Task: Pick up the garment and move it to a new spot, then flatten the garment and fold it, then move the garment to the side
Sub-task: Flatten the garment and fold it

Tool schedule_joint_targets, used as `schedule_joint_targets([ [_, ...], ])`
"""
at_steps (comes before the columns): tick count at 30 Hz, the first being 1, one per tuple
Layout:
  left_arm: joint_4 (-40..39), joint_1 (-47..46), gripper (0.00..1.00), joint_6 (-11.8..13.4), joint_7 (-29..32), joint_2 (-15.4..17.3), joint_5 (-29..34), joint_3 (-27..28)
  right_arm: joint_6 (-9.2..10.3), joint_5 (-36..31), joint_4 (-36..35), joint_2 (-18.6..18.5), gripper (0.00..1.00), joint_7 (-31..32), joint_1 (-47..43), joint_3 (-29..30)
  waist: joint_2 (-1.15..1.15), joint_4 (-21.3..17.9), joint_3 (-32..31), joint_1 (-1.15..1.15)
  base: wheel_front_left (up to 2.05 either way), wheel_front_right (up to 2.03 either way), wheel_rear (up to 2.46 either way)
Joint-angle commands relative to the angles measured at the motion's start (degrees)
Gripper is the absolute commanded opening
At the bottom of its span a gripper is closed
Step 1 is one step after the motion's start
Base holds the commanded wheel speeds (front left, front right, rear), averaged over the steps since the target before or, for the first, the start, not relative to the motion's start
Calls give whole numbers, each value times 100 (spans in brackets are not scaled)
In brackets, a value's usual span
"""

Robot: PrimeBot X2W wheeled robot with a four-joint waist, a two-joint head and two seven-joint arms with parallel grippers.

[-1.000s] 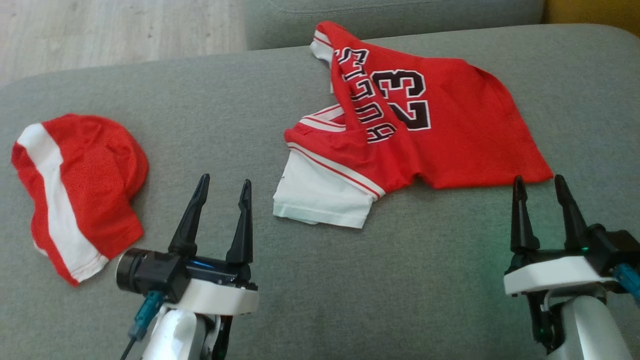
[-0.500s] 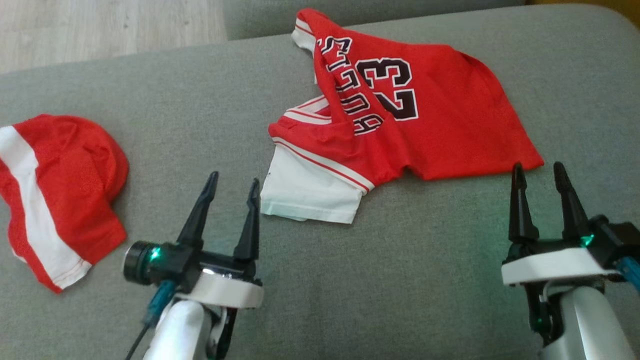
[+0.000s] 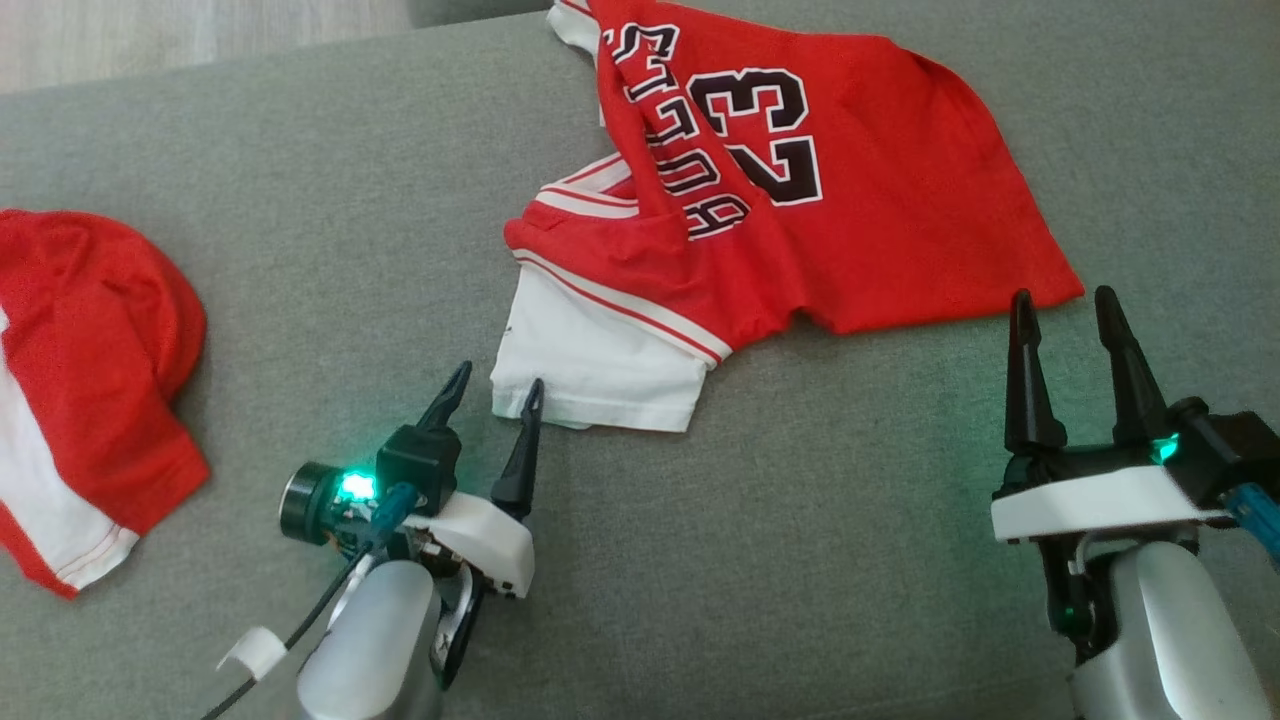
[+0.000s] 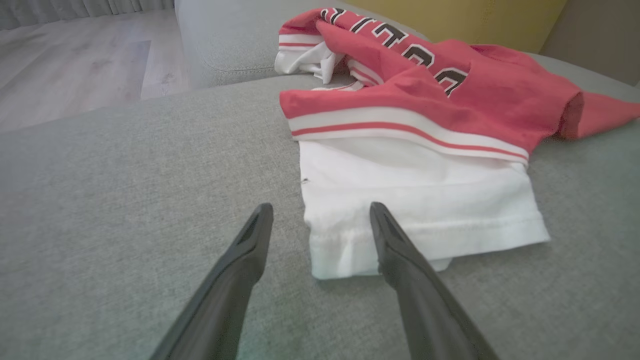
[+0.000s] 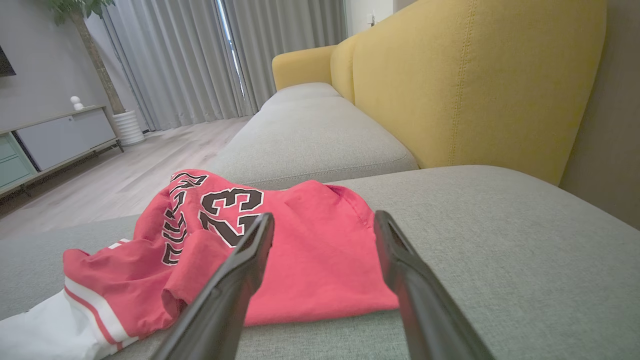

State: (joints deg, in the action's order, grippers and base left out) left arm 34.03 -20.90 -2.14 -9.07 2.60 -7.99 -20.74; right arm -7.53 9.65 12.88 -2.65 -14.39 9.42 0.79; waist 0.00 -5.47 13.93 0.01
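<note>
The red jersey (image 3: 880, 210), lettered in black and white with the number 23, lies crumpled on the grey sofa cushion (image 3: 800, 560), spread from just ahead of the left gripper (image 3: 500, 376) across to just ahead of the right gripper (image 3: 1062, 294). Its white sleeve (image 3: 590, 370), below a red-and-white striped band, is the part nearest the left gripper. In the left wrist view the sleeve's near corner sits between the two spread dark fingers, and the finger on the right of that view overlaps the hem. Whether that finger touches the cloth I cannot tell. The left gripper's jaws stand wide apart and hold nothing. The right gripper is likewise spread wide and empty, with the red bottom corner of the jersey right at its fingertips in the head view. In the right wrist view the red cloth lies in front of and between the fingers, apart from them. Well off to the outer side of the left gripper, a second red garment with a white stripe (image 3: 90, 340) lies on the same cushion. Beyond the jersey from the right gripper are another grey seat, a yellow backrest (image 5: 475, 75), pale wood floor (image 5: 150, 165) and grey curtains (image 5: 200, 60).
</note>
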Motion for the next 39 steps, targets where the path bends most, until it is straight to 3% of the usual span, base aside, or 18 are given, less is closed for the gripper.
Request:
schedule_joint_targets([
  [1,-61,-206,100,49,-20,28,0,117,4,56,-210,-23,100,-61,163,-130,0,-25,34,-1,0,0,0],
  [14,676,-521,100,61,84,31,-48,-13,4,84,-184,-23,100,-61,214,-148,0,-111,112,-1,0,0,0],
  [15,719,-536,72,34,98,31,-56,-34,4,85,-184,-23,100,-61,213,-141,0,-110,111,-1,0,0,0],
  [16,753,-547,11,18,98,31,-63,-53,4,86,-182,-23,100,-61,212,-132,0,-106,108,-1,0,0,0],
  [17,783,-554,0,0,99,31,-68,-76,4,84,-174,-23,100,-61,211,-120,0,-101,103,-1,0,0,0],
  [26,473,-492,0,139,-381,29,-360,47,4,-106,231,-23,100,-61,306,194,0,65,-59,-1,0,0,0],
  [39,-944,9,0,347,-590,33,-406,159,4,-254,2093,-23,100,318,1026,1211,0,402,-196,-1,0,0,0],
])
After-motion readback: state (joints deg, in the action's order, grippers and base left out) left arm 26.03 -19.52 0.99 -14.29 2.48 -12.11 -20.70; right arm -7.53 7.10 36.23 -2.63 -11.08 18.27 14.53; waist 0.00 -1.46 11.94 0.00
